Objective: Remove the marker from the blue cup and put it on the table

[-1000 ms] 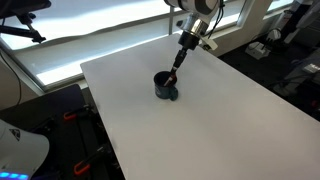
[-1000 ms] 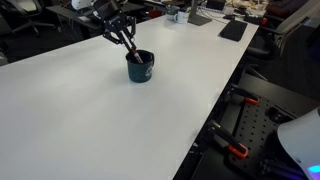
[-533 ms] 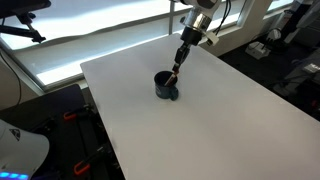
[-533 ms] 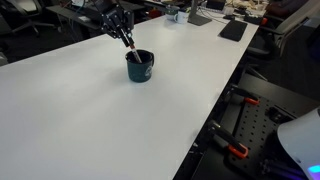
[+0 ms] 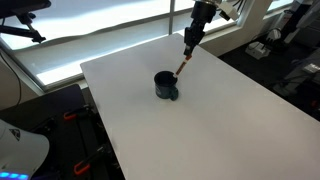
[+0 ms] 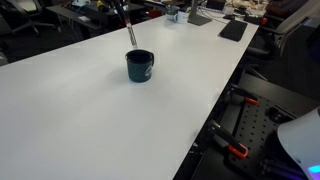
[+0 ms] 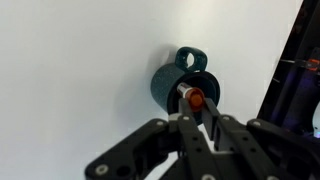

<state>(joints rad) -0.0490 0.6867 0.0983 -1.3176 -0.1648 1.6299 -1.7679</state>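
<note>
A bright window strip (image 5: 100,45) ran across the upper left of an exterior view, with a black stand (image 5: 22,30) before it. Orange clamps (image 5: 70,115) sat on black framework (image 5: 60,135) at lower left, beside a white rounded casing (image 5: 20,150). In an exterior view, a dark flat pad (image 6: 232,30) lay at upper right.

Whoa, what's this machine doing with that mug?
A robot arm's gripper is shut on a reddish marker, holding it by its upper end over the blue cup. The marker hangs slightly tilted, its lower tip about level with the cup's rim, so it is out or nearly out. The cup stands on the white table; the marker is not yet laid down.
</note>
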